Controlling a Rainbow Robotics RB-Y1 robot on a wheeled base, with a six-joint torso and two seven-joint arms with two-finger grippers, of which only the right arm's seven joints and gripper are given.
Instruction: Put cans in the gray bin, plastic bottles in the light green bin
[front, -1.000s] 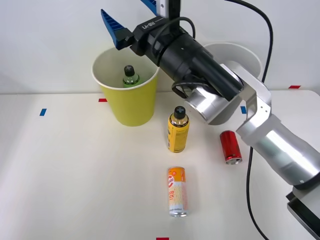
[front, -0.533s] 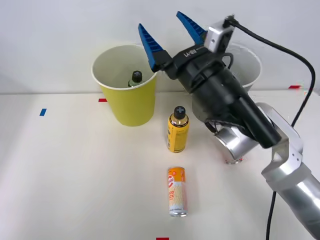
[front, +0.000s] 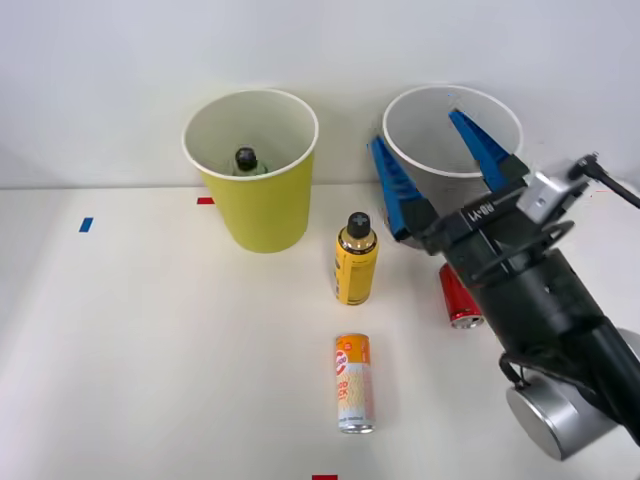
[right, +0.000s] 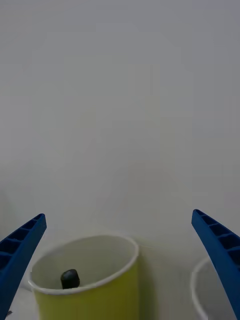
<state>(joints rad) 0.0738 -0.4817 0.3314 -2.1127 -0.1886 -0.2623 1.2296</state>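
— Over the tabletop's right side, what are you holding?

— Nothing. My right gripper (front: 445, 160) hangs with its blue fingers (front: 397, 195) spread wide, tips up in front of the gray bin (front: 452, 170), so I'm free for the next pick.

— What's in the bins?

— The light green bin (front: 252, 170) near the far edge holds the green bottle (front: 244, 160); I see mostly its black cap. The gray one looks empty, though I can't see its bottom.

— What remains?

— The yellow bottle (front: 355, 260) stands mid-table, the orange can (front: 353, 383) lies toward the near edge, and the red can (front: 460, 296) lies beside my arm.
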